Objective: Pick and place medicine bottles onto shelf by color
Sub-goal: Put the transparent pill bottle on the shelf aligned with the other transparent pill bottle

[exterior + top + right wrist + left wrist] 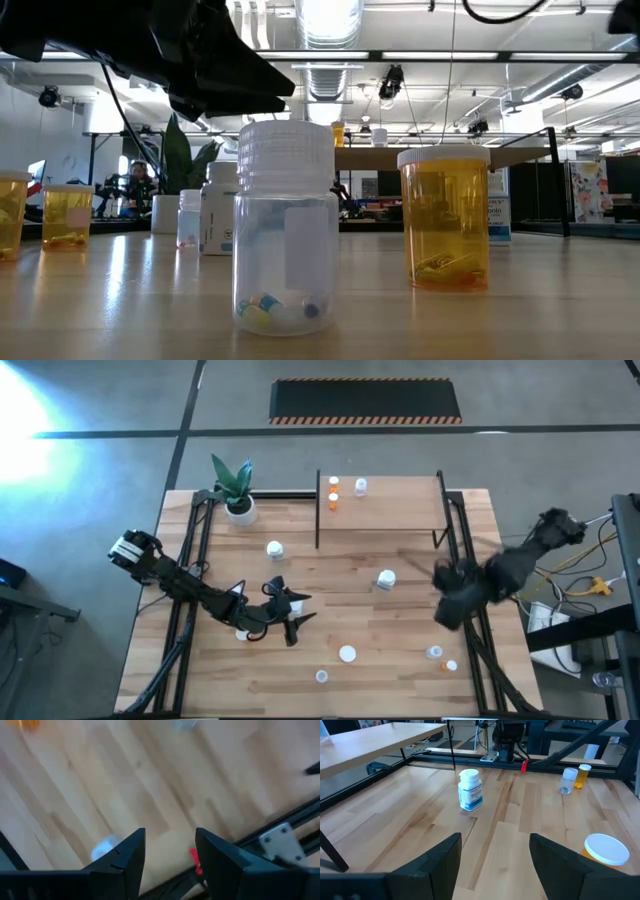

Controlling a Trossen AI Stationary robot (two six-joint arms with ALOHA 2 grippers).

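1. Left gripper (292,612) low over the front-middle of the worktop (400,660), jaws part open and empty; in the left wrist view the white bottle (470,789) stands upright straight ahead, well apart from the fingertips (447,851).
2. Judged step: reach with the right gripper for a small bottle at the front right. Best done by keeping the open jaws pointing down, centring the bottle between them, closing on the body below the cap, then lifting straight up before heading to the shelf (400,510).
3. Worth minding: an orange bottle (605,851) just beside the right gripper's path, easy to knock over in a sideways swing.
4. Right gripper (447,600) near the right edge of the worktop, close to the shelf's right post, jaws parted and holding nothing; badly smeared in the high view and the right wrist view.
5. Shelf already carrying two orange bottles (333,495) and a pale bottle (360,487) at its left end; the rest scattered across the worktop, including a clear bottle (286,228) at the front.
6. Hard to settle: labels, contents of far bottles, and exact colours of the small ones near the front right.
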